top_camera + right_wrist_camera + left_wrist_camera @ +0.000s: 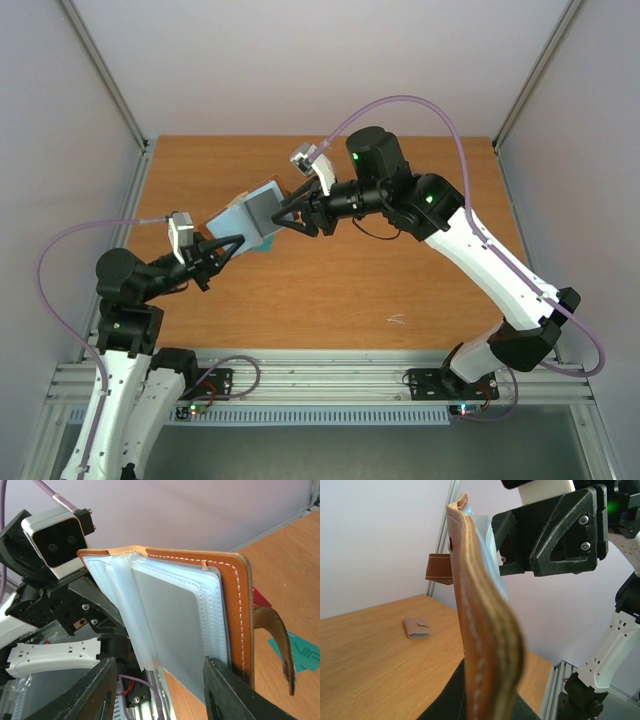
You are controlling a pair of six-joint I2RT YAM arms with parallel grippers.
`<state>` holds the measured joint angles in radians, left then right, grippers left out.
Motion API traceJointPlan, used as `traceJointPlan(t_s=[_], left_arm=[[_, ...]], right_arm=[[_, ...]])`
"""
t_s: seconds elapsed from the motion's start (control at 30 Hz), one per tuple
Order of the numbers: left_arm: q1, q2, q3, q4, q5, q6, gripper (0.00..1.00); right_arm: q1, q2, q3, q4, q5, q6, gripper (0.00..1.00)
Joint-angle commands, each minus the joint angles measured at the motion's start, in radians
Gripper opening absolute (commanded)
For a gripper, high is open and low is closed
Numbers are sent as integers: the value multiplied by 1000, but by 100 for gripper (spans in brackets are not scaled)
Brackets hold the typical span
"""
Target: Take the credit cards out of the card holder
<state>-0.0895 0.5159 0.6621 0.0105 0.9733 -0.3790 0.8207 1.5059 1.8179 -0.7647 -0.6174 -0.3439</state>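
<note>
The card holder (240, 213) is an orange-brown stitched leather folder with pale clear sleeves, held open in the air over the table's left middle. My left gripper (226, 245) is shut on its lower edge; the left wrist view shows the holder (480, 630) edge-on with its snap tab. My right gripper (298, 216) is open at the holder's right side. In the right wrist view its fingers (227, 692) stand either side of the sleeves, which hold a grey card (185, 630). A teal-green card (295, 650) and a reddish card (260, 597) lie on the table below.
A small closed taupe wallet (416, 628) lies on the wooden table (400, 280) further back. The teal-green card's corner (265, 247) shows under the holder. Grey walls and metal posts border the table on the left, right and back.
</note>
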Motion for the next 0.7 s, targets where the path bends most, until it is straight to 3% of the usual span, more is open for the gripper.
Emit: traceJointPlan(t_s=[0.0, 0.2, 0.53, 0.67], left_arm=[[-3, -13, 29, 48, 25, 17, 0], [-4, -18, 22, 57, 31, 11, 0], [-4, -18, 15, 30, -31, -4, 0], [-3, -11, 13, 30, -38, -3, 0]], right_arm=[[-5, -15, -2, 25, 27, 10, 49], [-5, 18, 25, 23, -38, 18, 49], [20, 47, 39, 38, -249, 3, 32], [63, 62, 51, 53, -224, 5, 32]])
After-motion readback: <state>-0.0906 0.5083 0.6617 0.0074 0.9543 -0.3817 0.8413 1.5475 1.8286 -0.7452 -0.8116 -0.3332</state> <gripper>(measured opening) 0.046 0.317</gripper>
